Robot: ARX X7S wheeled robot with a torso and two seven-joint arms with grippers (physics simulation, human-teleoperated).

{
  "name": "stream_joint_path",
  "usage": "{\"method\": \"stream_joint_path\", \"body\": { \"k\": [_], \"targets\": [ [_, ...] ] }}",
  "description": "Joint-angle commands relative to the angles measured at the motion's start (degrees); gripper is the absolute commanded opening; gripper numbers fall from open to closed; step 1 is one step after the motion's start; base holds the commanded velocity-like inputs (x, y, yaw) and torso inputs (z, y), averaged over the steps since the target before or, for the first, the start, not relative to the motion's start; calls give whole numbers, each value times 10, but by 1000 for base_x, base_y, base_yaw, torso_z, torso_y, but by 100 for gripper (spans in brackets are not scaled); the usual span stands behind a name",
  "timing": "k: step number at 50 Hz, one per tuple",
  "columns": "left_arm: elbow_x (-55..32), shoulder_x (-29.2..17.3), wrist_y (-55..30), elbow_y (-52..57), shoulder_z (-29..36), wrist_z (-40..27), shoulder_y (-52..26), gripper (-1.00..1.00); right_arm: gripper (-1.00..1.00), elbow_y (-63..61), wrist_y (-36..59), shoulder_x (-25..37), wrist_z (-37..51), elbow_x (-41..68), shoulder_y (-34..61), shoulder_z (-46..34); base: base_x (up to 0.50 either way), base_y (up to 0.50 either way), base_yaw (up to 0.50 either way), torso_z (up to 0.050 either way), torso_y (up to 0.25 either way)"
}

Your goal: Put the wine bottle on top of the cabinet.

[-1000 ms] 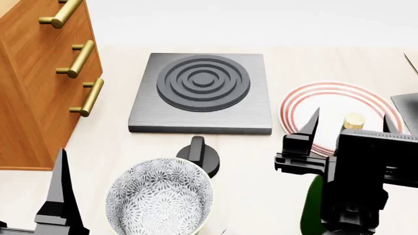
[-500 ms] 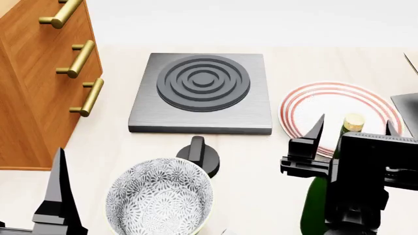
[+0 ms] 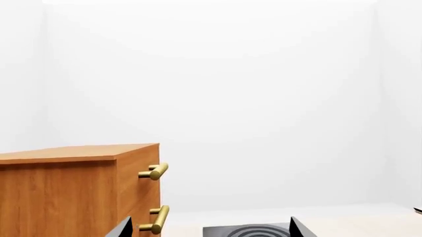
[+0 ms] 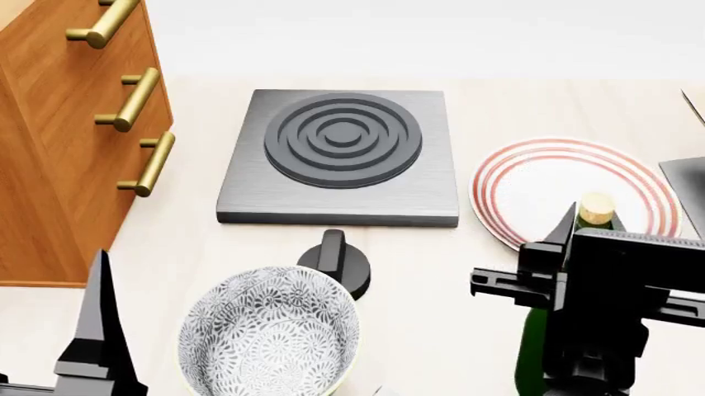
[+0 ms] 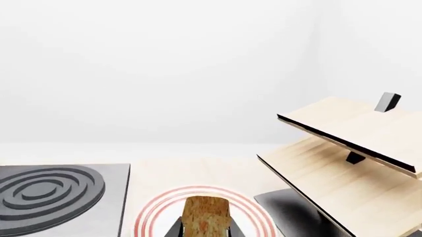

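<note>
The wine bottle (image 4: 534,346) stands upright at the near right, dark green, with its tan cork (image 4: 596,208) over the edge of the striped plate. My right gripper (image 4: 592,223) is shut on its neck just below the cork. In the right wrist view the cork (image 5: 205,215) fills the gap between the two fingertips of the right gripper (image 5: 205,232). The orange-brown cabinet (image 4: 55,140) with brass handles stands at the far left, and its flat top (image 3: 72,152) shows in the left wrist view. My left gripper (image 3: 207,232) is open and holds nothing; one of its fingers (image 4: 99,330) rises at the near left.
A grey burner plate (image 4: 342,157) lies in the middle, with a black knob (image 4: 333,256) in front of it. A patterned bowl (image 4: 270,334) sits near the front. A red-ringed plate (image 4: 551,177) lies behind the bottle. A pale slanted wooden rack (image 5: 349,148) stands at the right.
My right gripper's fingers have drawn together from wide apart onto the bottle's neck, and the gripper has shifted slightly right. The left arm has not moved.
</note>
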Motion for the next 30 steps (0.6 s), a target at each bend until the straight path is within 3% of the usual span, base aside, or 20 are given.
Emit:
{"method": "stream_joint_path", "body": {
  "k": [1,30],
  "targets": [
    [-4,-3,-2,2,0,-3,-2,100,-100,4,2,2,2,-4,-6,1,0,0,-3,0,0],
    [-10,-9,-2,2,5,-9,-5,100,-100,-169,152,35,3,45,84,1,0,0,0,0,1]
  ]
}}
